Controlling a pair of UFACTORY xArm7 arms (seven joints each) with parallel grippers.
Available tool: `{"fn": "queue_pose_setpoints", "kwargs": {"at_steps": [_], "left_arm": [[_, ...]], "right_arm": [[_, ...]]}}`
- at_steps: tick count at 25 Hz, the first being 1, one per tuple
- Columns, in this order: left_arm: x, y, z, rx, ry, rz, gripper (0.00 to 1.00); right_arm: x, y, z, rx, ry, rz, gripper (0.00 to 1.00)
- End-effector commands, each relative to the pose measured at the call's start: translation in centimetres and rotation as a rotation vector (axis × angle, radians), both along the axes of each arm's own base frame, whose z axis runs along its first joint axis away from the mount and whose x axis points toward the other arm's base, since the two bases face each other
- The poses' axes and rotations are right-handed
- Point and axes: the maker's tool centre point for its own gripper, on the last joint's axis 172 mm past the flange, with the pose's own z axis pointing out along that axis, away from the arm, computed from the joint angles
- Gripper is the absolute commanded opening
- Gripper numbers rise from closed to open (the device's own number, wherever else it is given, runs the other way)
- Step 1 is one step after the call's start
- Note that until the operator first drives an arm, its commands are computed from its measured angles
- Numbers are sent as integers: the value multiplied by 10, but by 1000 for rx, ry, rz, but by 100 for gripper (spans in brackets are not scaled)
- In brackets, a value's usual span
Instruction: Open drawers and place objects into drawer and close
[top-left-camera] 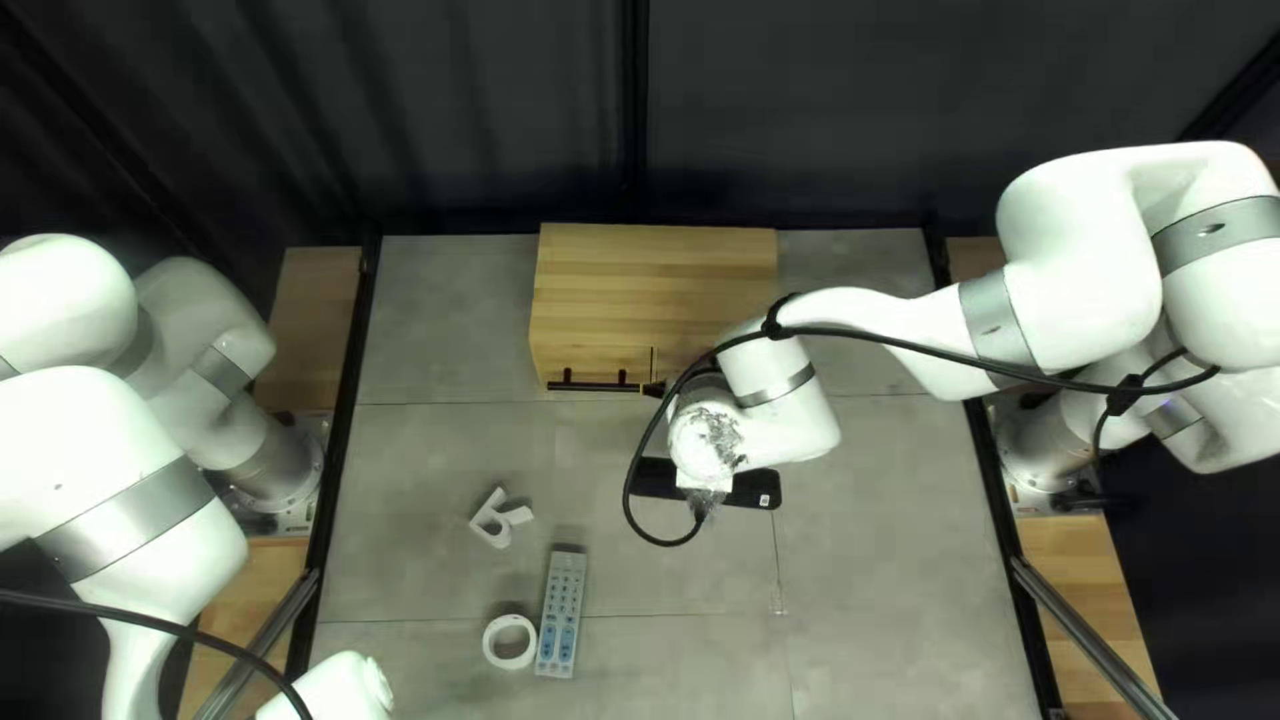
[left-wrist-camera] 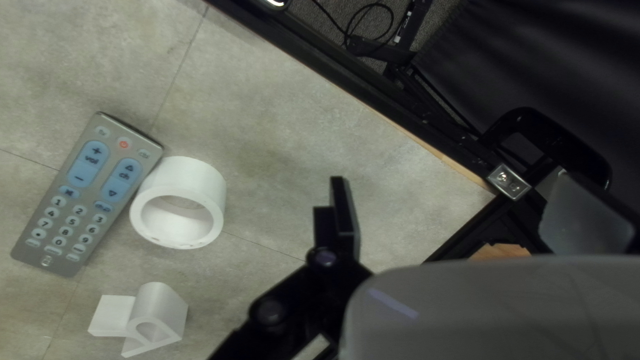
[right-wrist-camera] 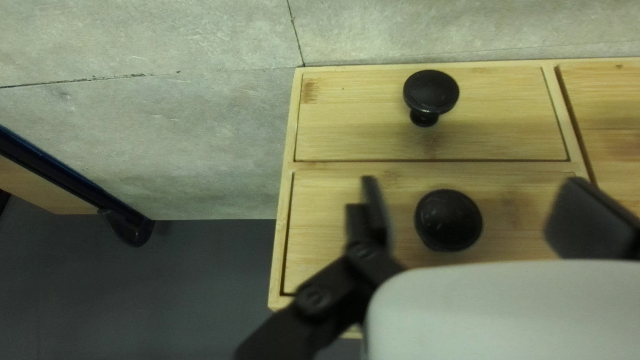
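I'm holding my right gripper (right-wrist-camera: 470,200) at the cabinet (top-left-camera: 654,287), its fingers standing wide apart and gripping nothing. One knob (right-wrist-camera: 448,220) is showing between them, sitting nearer the finger on the cabinet's outer-edge side; how deep it's lying between the pads I can't tell. The fingers are spreading along the drawer's (right-wrist-camera: 333,220) long side, so, as I'm judging it, I'm needing a slight shift toward that outer edge before closing and pulling straight back. The second knob (right-wrist-camera: 431,93) is lying off to the side of that span, not in it.

My left gripper (left-wrist-camera: 449,180) is hanging wide and empty over the table. The ring (left-wrist-camera: 179,203), remote (left-wrist-camera: 87,193) and bracket (left-wrist-camera: 143,319) are all lying past its slimmer-looking finger, nearer my left arm, the ring closest.
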Motion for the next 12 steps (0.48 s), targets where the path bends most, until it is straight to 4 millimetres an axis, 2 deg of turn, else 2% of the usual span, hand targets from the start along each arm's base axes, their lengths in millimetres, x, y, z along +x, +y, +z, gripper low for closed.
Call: {"fn": "queue_pose_setpoints", "kwargs": {"at_steps": [1,10,12], "left_arm": [[0,0,0,0,0,0,100],[0,0,0,0,0,0,100],[0,0,0,0,0,0,100]], "right_arm": [[-1,0,0,0,1,-3,99],[-3,-2,0,1,5,-24,100],[-4,-3,0,1,5,-28,98]]}}
